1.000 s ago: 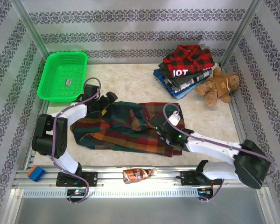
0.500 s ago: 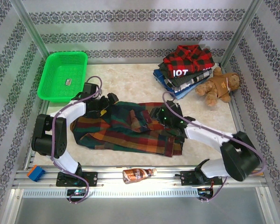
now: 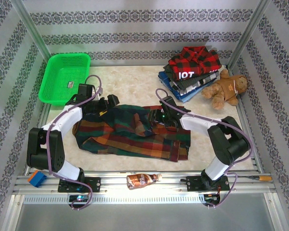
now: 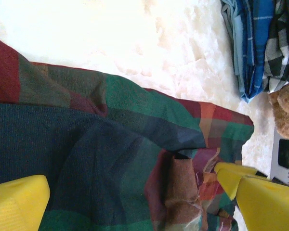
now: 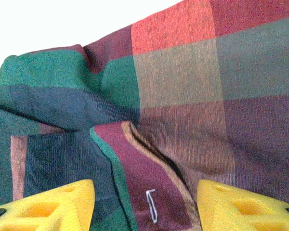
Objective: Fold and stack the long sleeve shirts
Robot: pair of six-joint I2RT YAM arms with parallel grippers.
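The plaid shirt (image 3: 130, 134) lies spread and rumpled in the middle of the bench (image 3: 130, 82), not yet folded, its long axis running left to right across my top view and sagging a little toward the near right corner. A loose brownish fold bunches up near its centre. Both pincers sit along its far edge, so the bulk of the cloth lies on the near side of each of them. The left pincer (image 3: 109, 102) hangs over the far left corner, released and spread wide, with navy and green cloth below its fingers (image 4: 17, 204) and nothing caught between them. The right pincer (image 3: 162, 115) is over the far edge right of centre, low on the cloth; in its wrist view the jaws stand apart with a maroon button strip running up between them, and I see no pinch on it yet. I judge the right arm nearer the shirt's middle and the left better placed for the left end, so a fold across the long axis would want both to close on that far edge together. The stack of folded shirts (image 3: 190, 72) waits at the far right, very close to the plaid one, with the teddy bear (image 3: 226, 89) just beside it. The green basket (image 3: 65, 77) stands at the far left.
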